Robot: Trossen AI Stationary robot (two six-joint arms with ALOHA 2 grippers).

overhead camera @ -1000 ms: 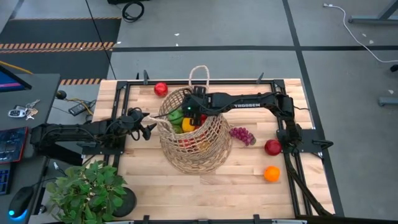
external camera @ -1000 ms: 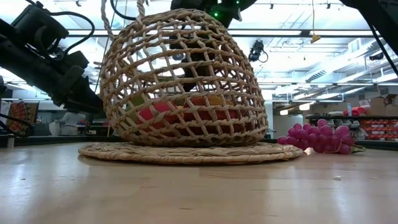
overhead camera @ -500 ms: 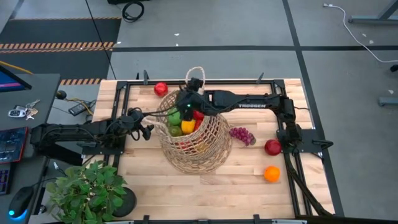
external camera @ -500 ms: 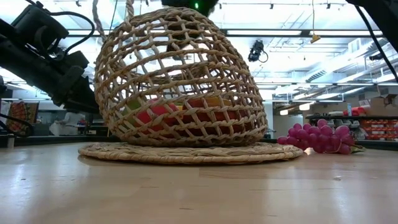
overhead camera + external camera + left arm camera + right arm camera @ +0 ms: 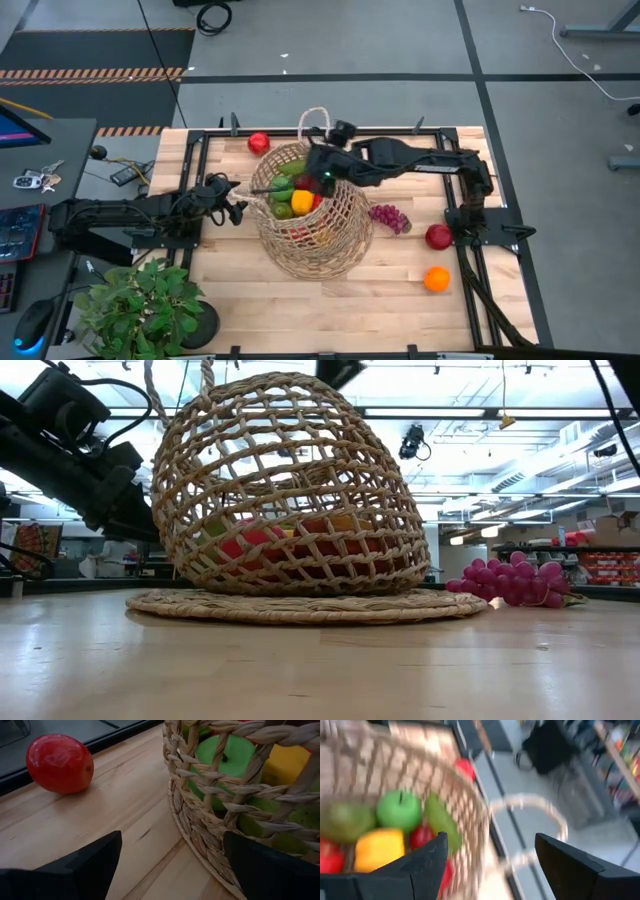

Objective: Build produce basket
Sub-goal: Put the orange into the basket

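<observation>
1. The basket (image 5: 312, 222) is seen standing upright on the desk (image 5: 400, 290), its mouth turned upward; this stance appears to be what keeps the opening reachable from above.
2. The left gripper is held just beside the basket's rim with its jaws spread wide and nothing between them. In the left wrist view the woven basket sits just beyond the right dark finger, so a steadying role for the basket is judged likely.
3. The right gripper (image 5: 318, 172) is found above the basket's mouth, beside the loop handle (image 5: 320, 122). Its jaws are seen parted and empty in the right wrist view, which suggests a piece has been let go into the basket.
4. Inside the basket a green apple (image 5: 398, 810), a yellow pepper (image 5: 379, 849), a long green piece (image 5: 440, 822) and red pieces (image 5: 422, 836) are piled in the bottom.
5. Outside the basket, the purple grapes (image 5: 389, 217) lie just beside its right flank. A red apple (image 5: 438, 236) and an orange (image 5: 436, 279) lie farther off on that same side, and a red tomato (image 5: 259, 143) lies beyond the rim on the far left.
6. The task is judged partly done, since four pieces are not yet loaded.
</observation>
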